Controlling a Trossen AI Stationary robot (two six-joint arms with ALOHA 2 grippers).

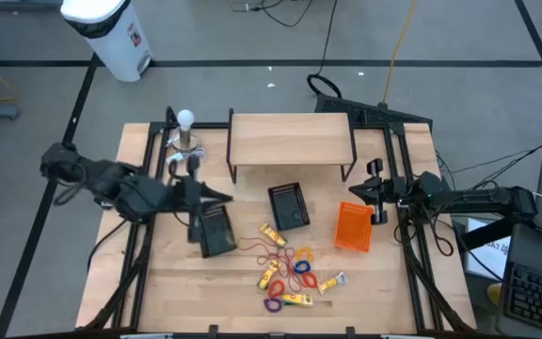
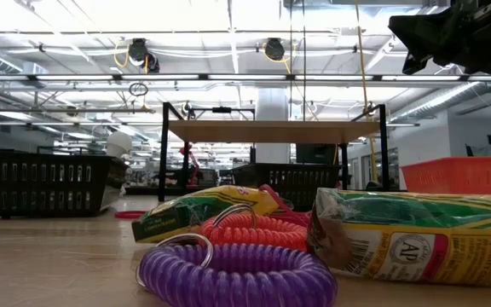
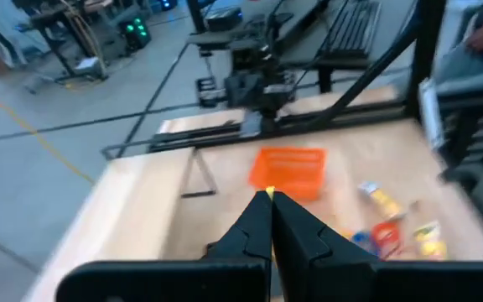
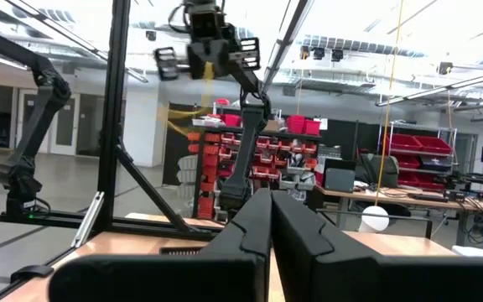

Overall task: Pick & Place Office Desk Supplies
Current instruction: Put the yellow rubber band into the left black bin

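Note:
The supplies (image 1: 290,268) lie loose on the wood near the table's near edge: coiled loops in red, orange, blue and purple, plus yellow packets. The low view shows a purple coil (image 2: 237,273), a red coil (image 2: 254,230) and a yellow-green packet (image 2: 416,234) up close. My left gripper (image 1: 226,195) hangs over the table's left half, above a black basket (image 1: 216,229), pointing toward the right side; its fingers are shut (image 3: 270,201). My right gripper (image 1: 376,193) waits shut (image 4: 271,201) at the right side, just beyond the orange basket (image 1: 353,227). My left gripper has a small yellow bit (image 3: 268,194) showing right at its shut fingertips, pinched between the two fingers. What the bit belongs to is hidden by the fingers themselves. The gripper is level, lifted clear of the table.
A second black basket (image 1: 289,206) stands mid-table, with a wooden riser shelf (image 1: 290,141) behind it. A metal stand with a white ball top (image 1: 186,132) stands at the far left. Bare wood lies near the left near corner (image 1: 167,292). Black frame rails run along both sides.

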